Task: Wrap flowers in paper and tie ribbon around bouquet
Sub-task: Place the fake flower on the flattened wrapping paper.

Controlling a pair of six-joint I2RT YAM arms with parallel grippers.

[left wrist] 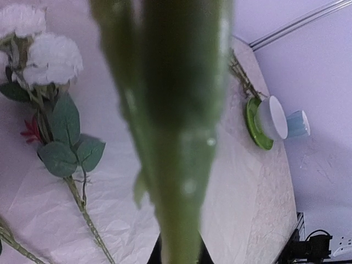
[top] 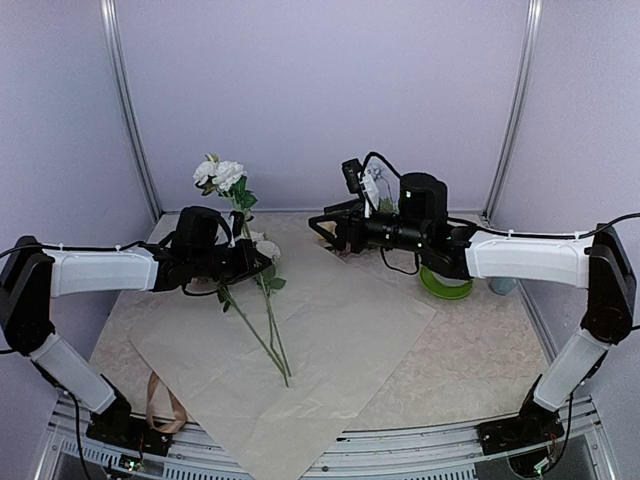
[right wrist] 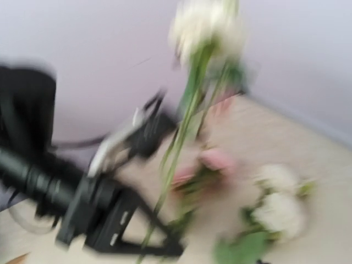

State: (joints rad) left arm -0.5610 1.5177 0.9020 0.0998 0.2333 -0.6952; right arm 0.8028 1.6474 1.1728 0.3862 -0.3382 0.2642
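A large pale sheet of paper (top: 350, 330) lies flat on the table. My left gripper (top: 258, 268) is shut on the stem of a flower spray (top: 221, 175) and holds it upright, white blooms at the top. That stem (left wrist: 176, 137) fills the left wrist view as a green blur running into the jaws. More flowers (top: 270, 335) lie on the paper, with white blooms (left wrist: 48, 58) and long stems. My right gripper (top: 322, 230) hovers open over the paper's far corner, holding nothing. The right wrist view is blurred and shows the raised bloom (right wrist: 203, 25). The beige ribbon (top: 160, 400) lies looped at the near left.
A green dish (top: 445, 287) with a white cup (left wrist: 273, 116) and a pale blue cup (top: 503, 286) stand at the right, behind the right arm. Lilac walls close in the back and sides. Pink blooms (right wrist: 217, 160) lie near the left gripper.
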